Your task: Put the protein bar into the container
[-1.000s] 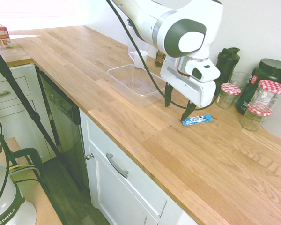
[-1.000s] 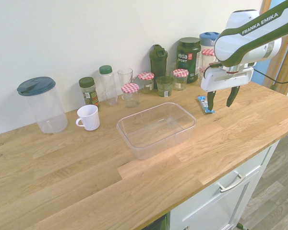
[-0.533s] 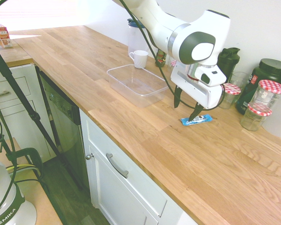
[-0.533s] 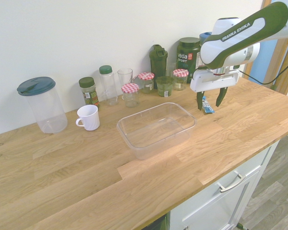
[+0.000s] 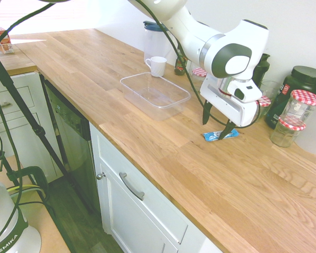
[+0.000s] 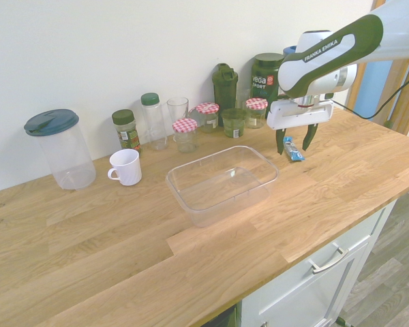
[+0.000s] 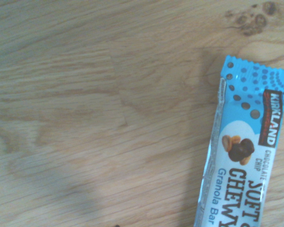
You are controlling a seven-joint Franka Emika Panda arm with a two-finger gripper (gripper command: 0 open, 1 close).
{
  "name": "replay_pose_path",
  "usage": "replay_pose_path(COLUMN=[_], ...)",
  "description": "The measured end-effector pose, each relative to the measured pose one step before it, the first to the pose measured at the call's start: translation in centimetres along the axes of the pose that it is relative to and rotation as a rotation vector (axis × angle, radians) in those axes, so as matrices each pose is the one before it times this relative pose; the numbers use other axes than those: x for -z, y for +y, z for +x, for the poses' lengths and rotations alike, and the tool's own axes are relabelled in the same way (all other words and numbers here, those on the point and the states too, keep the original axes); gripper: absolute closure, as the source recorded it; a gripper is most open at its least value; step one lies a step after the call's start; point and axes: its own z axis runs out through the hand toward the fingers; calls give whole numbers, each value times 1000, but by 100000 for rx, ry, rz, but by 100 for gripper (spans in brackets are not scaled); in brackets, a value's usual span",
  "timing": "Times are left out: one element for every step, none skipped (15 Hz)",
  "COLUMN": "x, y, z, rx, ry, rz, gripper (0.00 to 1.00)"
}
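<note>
The protein bar (image 5: 221,135) (image 6: 292,150) lies flat on the wooden counter in its bright blue wrapper. In the wrist view the protein bar (image 7: 244,156) fills the right side, its print readable. My gripper (image 5: 217,120) (image 6: 295,142) hangs open just above the bar, one finger on each side of it, nothing held. The container (image 5: 154,94) (image 6: 221,182), a clear shallow tub, stands empty on the counter a short way from the bar, toward the middle of the worktop.
Behind the bar stand jars with red-checked lids (image 5: 292,124) (image 6: 256,112), a dark shaker bottle (image 6: 225,86) and a large dark tub (image 6: 268,80). A white mug (image 6: 126,167) and a clear pitcher (image 6: 60,148) stand beyond the container. The counter's front edge (image 5: 147,168) is well away from the bar.
The arm has moved along the counter and come down, so the open fingers now straddle the bar. Bar and container have not moved.
</note>
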Motion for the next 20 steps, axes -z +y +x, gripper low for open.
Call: replay_pose_path(x=[217, 172, -60, -293, -366, -468, -412, -367, -35, -14, 1, -4, -6, 0, -11, -3, -4, -10, -13, -14], y=[49, 51, -46, -226, -310, -286, -257, -159, -179, -137, -46, -7, -42, -76, -127, -153, -157, -166, -119, -54], z=[476, 552, 512, 272, 201, 183, 169, 136, 140, 44, 29, 0, -43, -71, -125, -156, -165, -177, -130, -56], rx=[-65, -147, -35, 133, 199, 199, 53, -92, -18, 10, 50, 45, 101, 159, 268, 332, 342, 362, 274, 136], ry=[56, -147, -171, -217, -232, -246, -252, -267, 37, -154, -1, -6, 0, 44, 30, 23, 12, -7, -1, 23], rz=[-146, -459, -613, -539, -526, -544, -385, -227, 70, 15, 67, 12, -1, 44, 27, 22, 11, -11, -29, -23], gripper=[0, 0, 0, 0, 0, 0, 0, 0, 100, 100, 100, 100, 100, 100, 100, 100, 100, 100, 100, 100])
